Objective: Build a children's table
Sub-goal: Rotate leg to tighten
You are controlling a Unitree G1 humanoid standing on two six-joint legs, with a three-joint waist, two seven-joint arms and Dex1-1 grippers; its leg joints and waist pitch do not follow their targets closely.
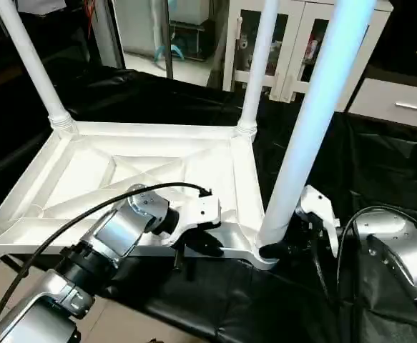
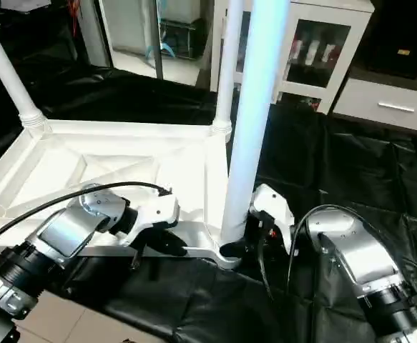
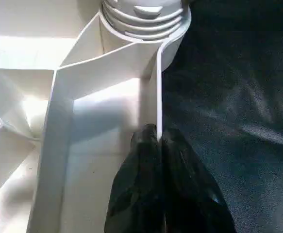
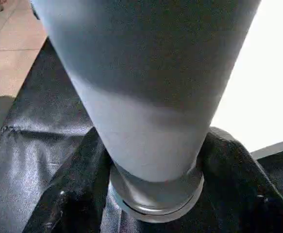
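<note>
The children's table lies upside down on the black-covered worktable, its ribbed white tabletop point(image 1: 122, 171) facing up. Two white legs point(image 1: 33, 64) point(image 1: 258, 64) stand upright in the far corner sockets. A third leg point(image 1: 308, 121) rises from the near right corner socket. My left gripper point(image 3: 158, 138) is shut on the tabletop's thin near rim point(image 3: 158, 87), just left of that corner. My right gripper point(image 1: 283, 250) is at the base of the near right leg point(image 4: 151, 121), with one black finger point(image 4: 78, 194) pressed on each side of it, just above the collar.
The black cover point(image 1: 380, 164) spreads to the right of the tabletop. Behind the table stand a white glass-door cabinet point(image 1: 301, 43) and a drawer unit point(image 1: 401, 100). Tiled floor point(image 1: 1, 271) shows past the table's near left edge. A black cable point(image 1: 65, 229) loops over my left forearm.
</note>
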